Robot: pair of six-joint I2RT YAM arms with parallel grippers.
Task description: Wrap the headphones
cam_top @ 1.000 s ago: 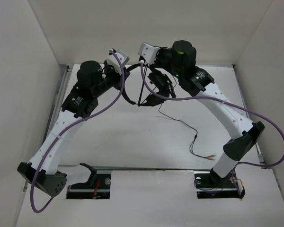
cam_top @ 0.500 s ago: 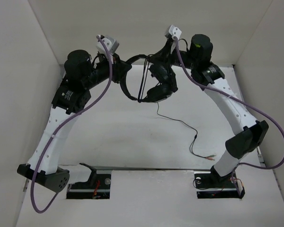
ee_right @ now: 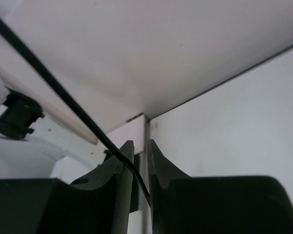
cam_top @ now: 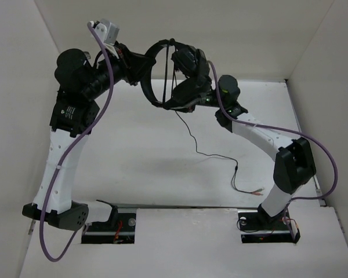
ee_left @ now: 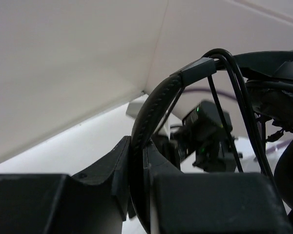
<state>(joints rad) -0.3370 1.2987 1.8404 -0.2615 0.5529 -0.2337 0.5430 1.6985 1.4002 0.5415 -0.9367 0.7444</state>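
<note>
Left gripper: the left gripper is clamped on the padded headband of the black over-ear headphones. The band rises straight out from between its fingers.

Right gripper: the right gripper has its fingers nearly together, loosely around the thin black cable. The cable runs taut, up and to the left from the fingers.

Headphones: they hang in the air between the two grippers, well above the white table. The earcups sit on the right gripper's side.

Cable at the band: in the left wrist view, strands of it cross over the headband just beyond the left gripper's fingers. How many turns there are cannot be told.

Loose cable: below the right gripper a long run drops to the table and trails toward the small coloured plugs, which lie flat, far from both grippers.

Step in hand: probably winding, with one arm steadying the band and the other leading the cable around it.

Next move: likely another pass around the band under light tension, then a fresh grip further down the slack. The left hold should stay firm.
</note>
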